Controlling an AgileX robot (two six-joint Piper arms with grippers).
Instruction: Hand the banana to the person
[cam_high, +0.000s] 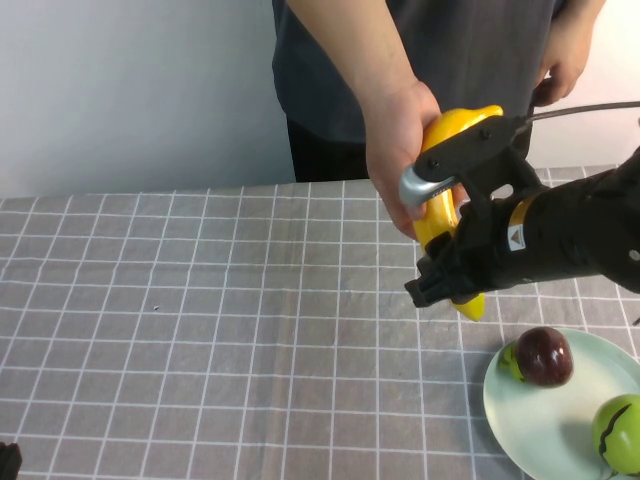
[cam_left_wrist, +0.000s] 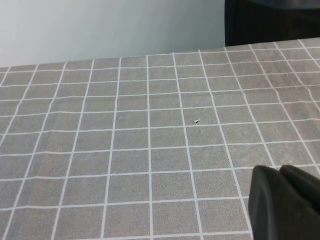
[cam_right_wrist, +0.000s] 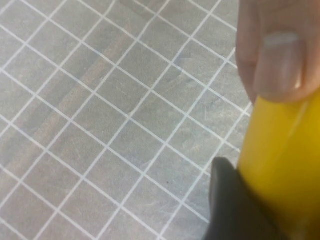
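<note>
While the right pincer (cam_high: 462, 190) grips the banana (cam_high: 445, 215) above the grey checked tablecloth (cam_high: 200, 320), left pincer's (cam_left_wrist: 285, 205) state unclear.

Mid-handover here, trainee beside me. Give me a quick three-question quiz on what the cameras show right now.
1. True or false: the banana lies flat on the table.
2. Which is touching the banana besides the right gripper? A) the person's hand B) the plate C) the left gripper
3. Fill in: the dark red fruit and green fruit sit on the ____.

Key:
1. False; it is held up above the table.
2. A
3. plate
</note>
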